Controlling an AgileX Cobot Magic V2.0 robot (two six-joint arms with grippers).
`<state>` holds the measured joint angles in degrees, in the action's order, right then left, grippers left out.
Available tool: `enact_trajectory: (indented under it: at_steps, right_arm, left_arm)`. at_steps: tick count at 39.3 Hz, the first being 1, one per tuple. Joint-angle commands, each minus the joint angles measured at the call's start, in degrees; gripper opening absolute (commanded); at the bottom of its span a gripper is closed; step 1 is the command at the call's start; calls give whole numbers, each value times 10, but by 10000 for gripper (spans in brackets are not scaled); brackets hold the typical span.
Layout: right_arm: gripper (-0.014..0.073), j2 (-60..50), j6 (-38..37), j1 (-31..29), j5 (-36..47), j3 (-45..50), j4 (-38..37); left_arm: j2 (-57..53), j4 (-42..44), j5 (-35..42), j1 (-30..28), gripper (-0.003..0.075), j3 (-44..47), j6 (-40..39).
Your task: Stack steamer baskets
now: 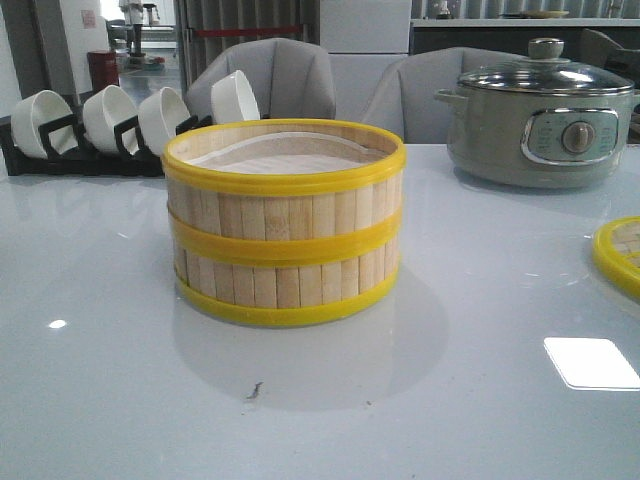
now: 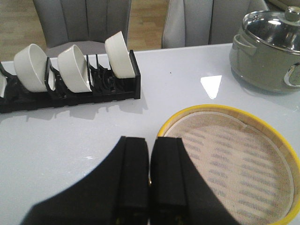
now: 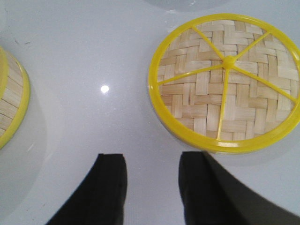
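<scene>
Two steamer baskets stand stacked in the middle of the table, the upper basket [image 1: 285, 190] on the lower basket [image 1: 285, 285]. The top one's white paper liner [image 2: 229, 164] shows in the left wrist view. My left gripper [image 2: 150, 140] is shut, with its fingers close together above the basket's near rim [image 2: 161, 129]. It holds nothing that I can see and does not show in the front view. The woven lid [image 3: 225, 79] lies flat on the table at the right [image 1: 620, 255]. My right gripper [image 3: 152, 159] hangs open over bare table beside the lid, holding nothing.
A grey-green electric pot [image 1: 540, 115] with a glass lid stands at the back right. A black rack of white bowls [image 1: 100, 130] runs along the back left. Grey chairs [image 1: 300, 80] stand behind the table. The stack's side [image 3: 11, 103] shows at the right wrist view's edge.
</scene>
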<state>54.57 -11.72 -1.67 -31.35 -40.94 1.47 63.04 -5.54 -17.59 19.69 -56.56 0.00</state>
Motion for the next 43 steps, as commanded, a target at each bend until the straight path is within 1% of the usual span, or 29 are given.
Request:
enact_trajectory:
  at_steps: [1, 10, 19, 26, 36, 37, 38, 39, 40, 41, 43]
  right_arm:
    - [381, -5, 4, 0, 28, -20, -7]
    - [381, -5, 4, 0, 14, -20, -6]
    - [381, -5, 4, 0, 9, -20, -6]
    - [381, -5, 4, 0, 9, -20, -6]
    - [374, -5, 4, 0, 9, -20, -6]
    - [363, -5, 4, 0, 9, -20, -6]
    - [332, -5, 3, 0, 9, -20, -6]
    - [283, -5, 3, 0, 8, -20, -4]
    - [234, -5, 3, 0, 5, -20, -3]
    - [153, -5, 3, 0, 1, -20, -2]
    - [29, -5, 3, 0, -8, -20, -2]
  left_arm:
    - [-59, -7, 88, -1, 90, 40, 0]
    - [-149, -14, 149, -1, 90, 165, 0]
    - [-199, -19, 183, -1, 90, 247, 0]
    - [-206, -20, 190, -1, 90, 270, 0]
    - [-206, -20, 191, -1, 90, 272, 0]
    - [-206, -20, 191, -1, 90, 272, 0]
    - [-206, -20, 191, -1, 90, 272, 0]
    - [-206, -20, 191, -1, 90, 272, 0]
    - [-206, -20, 191, -1, 90, 272, 0]
    - [-206, -20, 191, -1, 90, 272, 0]
    - [-206, -20, 191, -1, 90, 272, 0]
